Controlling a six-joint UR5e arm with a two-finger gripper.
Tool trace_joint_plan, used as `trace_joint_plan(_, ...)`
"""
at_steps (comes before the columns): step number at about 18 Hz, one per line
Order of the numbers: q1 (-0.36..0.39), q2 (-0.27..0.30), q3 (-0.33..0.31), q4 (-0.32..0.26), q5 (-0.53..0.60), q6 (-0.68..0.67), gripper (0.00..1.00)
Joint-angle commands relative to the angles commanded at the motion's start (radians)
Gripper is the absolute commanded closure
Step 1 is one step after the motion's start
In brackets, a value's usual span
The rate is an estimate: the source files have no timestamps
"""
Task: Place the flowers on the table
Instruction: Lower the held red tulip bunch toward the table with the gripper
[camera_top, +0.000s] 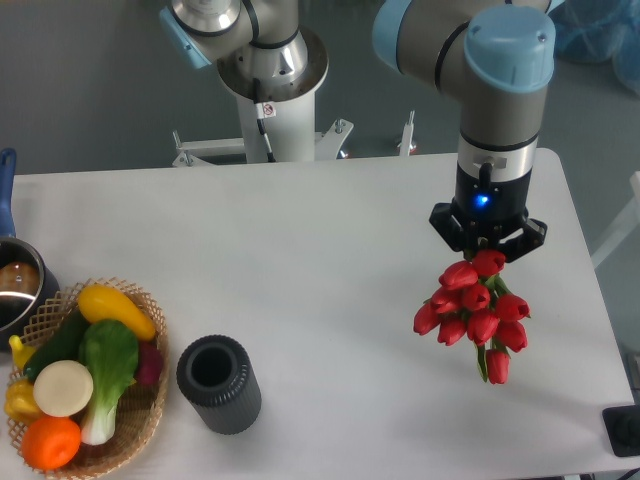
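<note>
The flowers (474, 314) are a bunch of red tulip buds with a little green showing, hanging at the right side of the white table (320, 250). My gripper (488, 250) is directly above them, pointing down, and is shut on the flowers at the top of the bunch. The buds hang down and spread below the fingers. I cannot tell whether the lowest bud touches the tabletop. The stems are mostly hidden behind the buds and the gripper.
A dark grey ribbed cylinder cup (219, 384) stands at the front left-centre. A wicker basket (140, 425) with vegetables and fruit sits at the front left corner. A metal pot (18, 285) with a blue handle is at the left edge.
</note>
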Motion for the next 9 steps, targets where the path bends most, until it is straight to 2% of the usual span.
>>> trace_joint_plan(9,-0.017,-0.011,-0.048,0.003,0.011,-0.002,0.96)
